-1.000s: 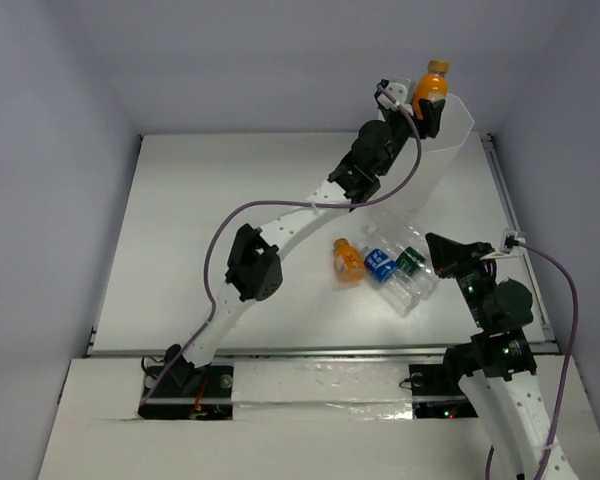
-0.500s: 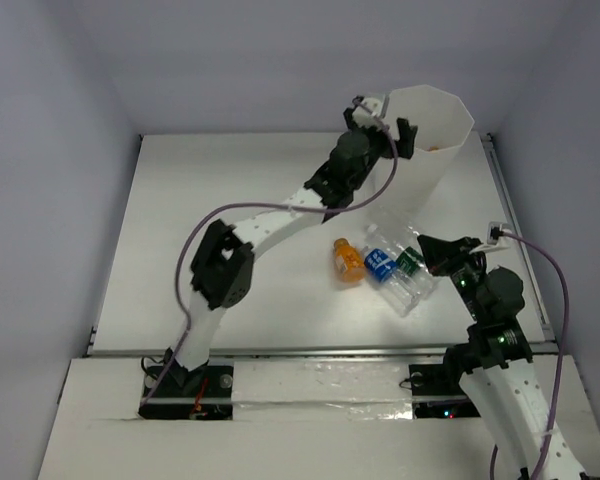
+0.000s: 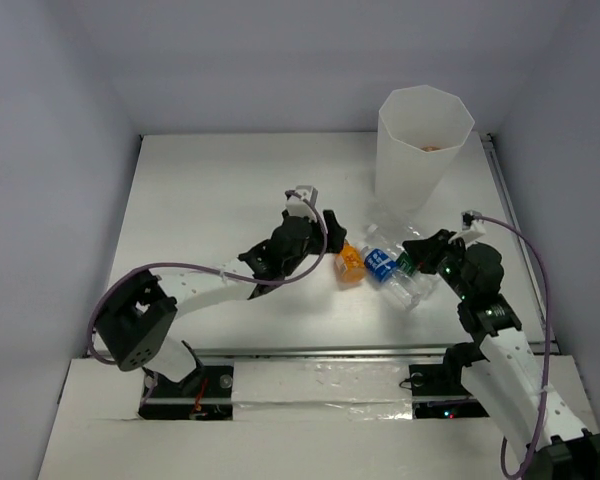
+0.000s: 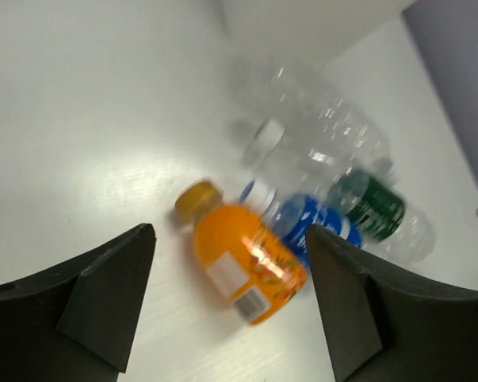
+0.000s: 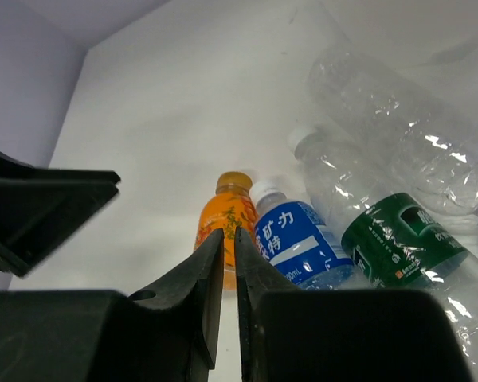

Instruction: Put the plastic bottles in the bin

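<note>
Several bottles (image 3: 380,265) lie on their sides in a tight cluster on the white tabletop (image 3: 210,200). Leftmost is the orange bottle (image 4: 243,270), with a golden cap and a label bearing a white panel of print too small to read. Touching its right side is the blue-labelled bottle (image 5: 299,243), white-capped, its label carrying large white Chinese characters and a smaller line ending in "mL". Next comes the green-labelled bottle (image 5: 402,235), also white-capped, with white script that cannot be made out. Behind these lies a clear bottle (image 5: 390,111), crumpled, with no label showing.

At the left, the left claw (image 4: 229,239) is low over the tabletop with its two fingers spread wide and nothing between them. The orange bottle lies just beyond the fingertips, lined up with the gap, cap pointing away to the left.

At the right of the cluster, the right claw (image 5: 229,239) is nearly closed, only a thin slit between its fingers, holding nothing. It points across the bottles, with the green-labelled one nearest to it.

Farther back and to the right stands the bin (image 3: 420,175), upright, just behind the clear bottle; an orange patch (image 3: 432,146) shows inside its rim.
</note>
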Robot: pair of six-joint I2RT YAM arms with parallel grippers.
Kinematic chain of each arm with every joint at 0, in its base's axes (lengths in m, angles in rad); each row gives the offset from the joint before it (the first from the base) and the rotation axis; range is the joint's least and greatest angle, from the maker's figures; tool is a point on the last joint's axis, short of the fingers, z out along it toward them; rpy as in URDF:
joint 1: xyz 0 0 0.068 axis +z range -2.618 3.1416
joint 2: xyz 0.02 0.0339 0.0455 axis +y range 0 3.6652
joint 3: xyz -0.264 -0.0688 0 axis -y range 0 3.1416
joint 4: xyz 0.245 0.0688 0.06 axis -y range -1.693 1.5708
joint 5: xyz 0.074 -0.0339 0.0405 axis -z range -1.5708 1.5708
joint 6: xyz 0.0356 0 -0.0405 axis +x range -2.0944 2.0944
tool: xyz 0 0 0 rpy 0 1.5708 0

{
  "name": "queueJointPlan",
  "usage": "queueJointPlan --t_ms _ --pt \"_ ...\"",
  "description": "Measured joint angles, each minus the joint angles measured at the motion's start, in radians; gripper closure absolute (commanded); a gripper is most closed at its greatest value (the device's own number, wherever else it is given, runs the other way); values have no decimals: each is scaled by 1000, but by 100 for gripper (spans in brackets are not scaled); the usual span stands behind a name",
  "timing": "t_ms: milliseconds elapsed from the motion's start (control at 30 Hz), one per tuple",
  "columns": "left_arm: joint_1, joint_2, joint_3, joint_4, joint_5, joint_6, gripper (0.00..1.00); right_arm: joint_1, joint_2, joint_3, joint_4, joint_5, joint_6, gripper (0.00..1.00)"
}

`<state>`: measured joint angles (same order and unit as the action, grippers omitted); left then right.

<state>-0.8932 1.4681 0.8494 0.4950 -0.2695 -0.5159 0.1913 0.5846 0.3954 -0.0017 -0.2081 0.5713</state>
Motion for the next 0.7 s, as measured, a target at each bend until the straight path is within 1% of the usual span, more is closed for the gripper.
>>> queueJointPlan --t_ms 33,67,133,267,333,367,400,433,467,567,700 --pt "-3 6 -27 -29 10 -18 15 1 18 2 0 -5 -2 83" --pt "-3 14 -45 -54 26 -31 12 1 30 2 -2 -9 -4 83" --pt "-4 32 -55 -79 50 -55 8 7 50 3 -23 -10 -7 82" --pt "-4 72 -54 -66 87 -84 3 13 36 3 -56 -9 -11 81" --pt "-4 105 -49 -55 109 -95 3 13 22 3 -67 -8 -13 74" --pt "-4 126 -47 -47 122 -100 3 13 19 5 -74 -6 -18 66" --pt "-4 145 -45 -41 136 -105 3 13 20 8 -79 -5 -20 62" --pt "-4 163 -43 -34 147 -111 3 13 29 13 -82 -6 -25 51" --pt "-4 180 -43 -27 161 -115 3 13 36 18 -86 -9 -30 47" --pt "-4 219 -42 -7 192 -129 4 19 85 34 -89 -17 -38 42" --pt "-4 266 -30 27 211 -143 10 36 146 36 -95 -21 -44 41"
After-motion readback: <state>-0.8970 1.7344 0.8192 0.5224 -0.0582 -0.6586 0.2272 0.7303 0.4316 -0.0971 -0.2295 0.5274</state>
